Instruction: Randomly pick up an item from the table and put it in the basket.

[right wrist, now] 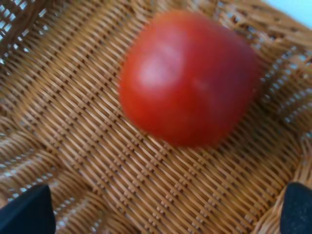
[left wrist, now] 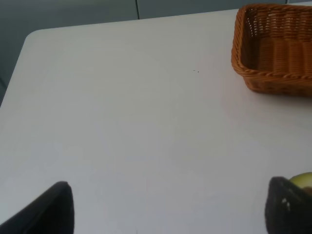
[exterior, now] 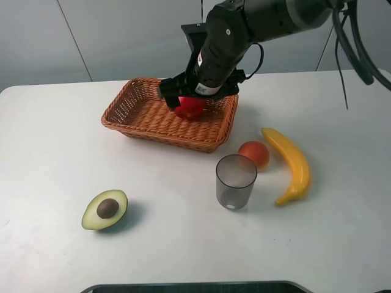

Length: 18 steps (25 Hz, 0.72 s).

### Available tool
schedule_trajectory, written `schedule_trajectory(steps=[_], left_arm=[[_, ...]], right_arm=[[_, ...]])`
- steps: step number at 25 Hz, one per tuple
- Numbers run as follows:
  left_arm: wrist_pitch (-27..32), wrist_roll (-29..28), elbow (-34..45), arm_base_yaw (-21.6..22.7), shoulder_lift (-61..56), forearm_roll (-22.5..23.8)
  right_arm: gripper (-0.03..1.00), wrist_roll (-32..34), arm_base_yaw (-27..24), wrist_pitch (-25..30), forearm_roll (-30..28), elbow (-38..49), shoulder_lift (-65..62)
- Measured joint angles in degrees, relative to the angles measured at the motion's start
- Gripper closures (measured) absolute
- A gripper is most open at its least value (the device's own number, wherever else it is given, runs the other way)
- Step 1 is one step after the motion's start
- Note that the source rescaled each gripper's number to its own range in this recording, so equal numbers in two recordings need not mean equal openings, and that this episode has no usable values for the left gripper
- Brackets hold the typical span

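The red apple [exterior: 190,108] is inside the orange-brown wicker basket [exterior: 135,116] at the back of the white table [exterior: 55,152]. My right gripper [exterior: 197,97] hangs directly over it. In the right wrist view the apple [right wrist: 187,78] is blurred over the basket weave [right wrist: 73,122], beyond my right gripper [right wrist: 163,207]. Its dark fingertips [right wrist: 27,209] are spread wide and hold nothing. My left gripper [left wrist: 170,204] is open and empty above bare table [left wrist: 122,97], with the basket's corner [left wrist: 273,53] ahead. The left arm does not show in the exterior view.
A halved avocado [exterior: 105,209] lies at the front left; its edge [left wrist: 303,179] peeks beside my left finger. A grey translucent cup [exterior: 235,181], a small orange-red fruit [exterior: 255,154] and a yellow banana [exterior: 292,163] stand right of the middle.
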Motion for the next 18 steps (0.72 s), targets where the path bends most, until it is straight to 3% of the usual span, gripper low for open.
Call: schedule_trajectory(steps=[10,13,18], left_arm=[[0.0,0.0,0.0,0.0,0.0,0.0],[0.0,0.0,0.0,0.0,0.0,0.0],[0.0,0.0,0.0,0.0,0.0,0.0]], right_arm=[[-0.03,-5.6,-0.6,10.3,3.9,0.0,-10.4],[-0.03,-5.9,-2.5,14.2,4.8,0.6,-12.7],[-0.03,-6.5,-7.2,15.7,8.0,8.1,-19.1]])
